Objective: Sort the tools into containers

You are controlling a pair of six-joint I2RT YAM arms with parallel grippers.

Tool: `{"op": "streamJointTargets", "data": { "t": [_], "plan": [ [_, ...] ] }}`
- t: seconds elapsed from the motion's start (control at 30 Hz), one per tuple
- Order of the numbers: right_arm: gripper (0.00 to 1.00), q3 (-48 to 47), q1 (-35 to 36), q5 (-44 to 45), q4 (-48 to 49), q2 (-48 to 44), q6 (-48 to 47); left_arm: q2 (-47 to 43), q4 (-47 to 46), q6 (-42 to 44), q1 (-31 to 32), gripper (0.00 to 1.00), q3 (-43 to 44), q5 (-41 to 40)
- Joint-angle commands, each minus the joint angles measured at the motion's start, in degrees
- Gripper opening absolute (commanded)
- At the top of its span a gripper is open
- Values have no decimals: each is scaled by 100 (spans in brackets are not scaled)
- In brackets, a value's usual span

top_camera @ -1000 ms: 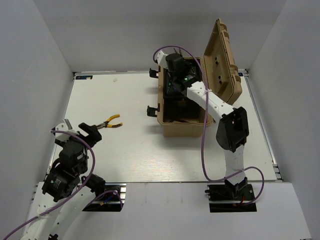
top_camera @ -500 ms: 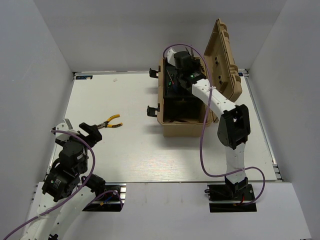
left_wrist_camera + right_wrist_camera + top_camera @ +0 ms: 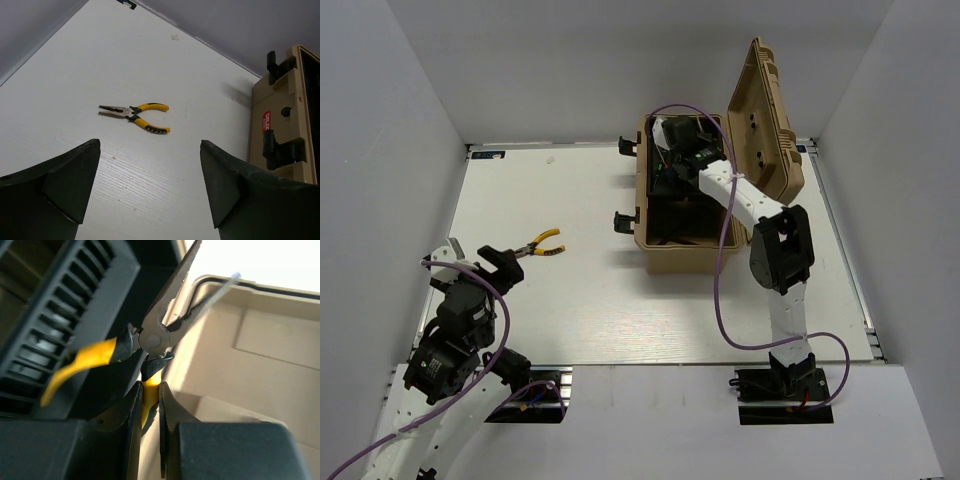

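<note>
The tan ribbed toolbox (image 3: 680, 255) stands open at the back right, its lid (image 3: 767, 120) raised. My right gripper (image 3: 150, 402) is inside its far end and is shut on one yellow handle of a pair of pliers (image 3: 155, 337), whose metal nose points up past the box rim. The black inner tray (image 3: 60, 325) lies left of them. A second yellow-handled pair of pliers (image 3: 541, 244) lies on the table at the left; it also shows in the left wrist view (image 3: 135, 116). My left gripper (image 3: 149, 187) is open and empty, just short of those pliers. Hex keys are out of view.
The toolbox's black side latches (image 3: 623, 220) stick out toward the left; they also show in the left wrist view (image 3: 280, 150). White walls enclose the table (image 3: 570, 290) on three sides. The right arm (image 3: 775, 250) reaches over the box's right wall.
My right gripper has moved down and right inside the toolbox with the pliers in it. The left arm and the pliers on the table have not moved.
</note>
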State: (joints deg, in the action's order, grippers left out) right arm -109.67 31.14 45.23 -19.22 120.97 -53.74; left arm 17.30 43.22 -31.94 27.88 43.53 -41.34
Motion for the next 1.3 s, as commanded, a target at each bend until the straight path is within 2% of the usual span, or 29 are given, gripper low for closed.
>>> {"op": "streamJointTargets", "data": {
  "t": [0.0, 0.07, 0.13, 0.23, 0.27, 0.33, 0.4, 0.53, 0.57, 0.63, 0.67, 0.7, 0.73, 0.77, 0.8, 0.87, 0.9, 0.93, 0.97, 1.0, 1.03, 1.07, 1.17, 1.27],
  "plan": [
    [0, -221, -20, 3, -178, -12, 354, 1, -121, 48, -11, 91, -55, 65],
    [11, -327, -29, -84, -467, 24, 477, 72, -121, 48, -11, 91, -55, 117],
    [16, -406, -11, -111, -565, 15, 583, 177, -121, 48, -11, 91, -55, 118],
    [37, -459, 6, -155, -618, -47, 627, 177, -121, 48, -11, 91, -55, 170],
    [50, -450, -2, -164, -661, -82, 645, 177, -121, 48, -11, 91, -55, 170],
    [63, -503, -2, -190, -749, -152, 706, 230, -174, 100, -11, 91, -55, 170],
    [68, -494, 15, -190, -785, -231, 715, 230, -174, 101, -11, 91, -55, 223],
    [69, -556, 24, -208, -872, -442, 829, 283, -174, 101, -11, 91, -107, 223],
    [67, -582, 24, -260, -951, -538, 890, 344, -226, 101, -11, 91, -108, 293],
    [47, -722, 42, -479, -1214, -757, 1206, 518, -279, 101, -11, 87, -169, 363],
    [34, -992, 33, -602, -1355, -811, 1695, 642, -279, 22, -11, 79, -169, 468],
    [0, -1065, 42, -1169, -1843, -881, 1908, 791, -340, -31, -11, 73, -169, 608],
    [0, -1135, 24, -1453, -2005, -1134, 2102, 1228, -341, -109, -11, 62, -169, 679],
    [0, -1145, 15, -2448, -2119, -1241, 2643, 1493, -262, -310, -11, 40, -169, 767],
    [0, -1092, -2, -2849, -2434, -1355, 2797, 1765, -262, -443, -11, 30, -82, 933],
    [0, -630, 24, -4454, -2620, -1820, 3113, 2537, -156, -846, -11, 10, 24, 1205],
    [0, -496, 24, -5001, -2639, -2031, 3150, 2742, -156, -970, -11, 8, 111, 1303],
    [0, -233, 15, -5894, -2700, -2112, 3185, 2918, -322, -1102, -11, 8, 112, 1382],
    [7, -30, 59, -6634, -2718, -2252, 3220, 3067, -488, -1295, -11, 13, 51, 1609],
    [28, 50, 94, -7250, -2805, -2314, 3246, 3347, -690, -1375, -11, 23, 51, 1690],
    [40, 85, 103, -7509, -2919, -2341, 3247, 3507, -997, -1463, -11, 34, -28, 1691],
    [45, 129, 121, -7973, -2955, -2384, 3281, 3691, -1087, -1699, -63, 42, -29, 1691],
    [45, 549, 235, -8083, -2939, -2594, 3195, 4561, -1308, -2016, -229, 54, 199, 1629],
    [33, 893, 331, -8074, -2912, -2875, 3062, 5361, -1649, -2097, -492, 60, 559, 1550]
  ]
}}
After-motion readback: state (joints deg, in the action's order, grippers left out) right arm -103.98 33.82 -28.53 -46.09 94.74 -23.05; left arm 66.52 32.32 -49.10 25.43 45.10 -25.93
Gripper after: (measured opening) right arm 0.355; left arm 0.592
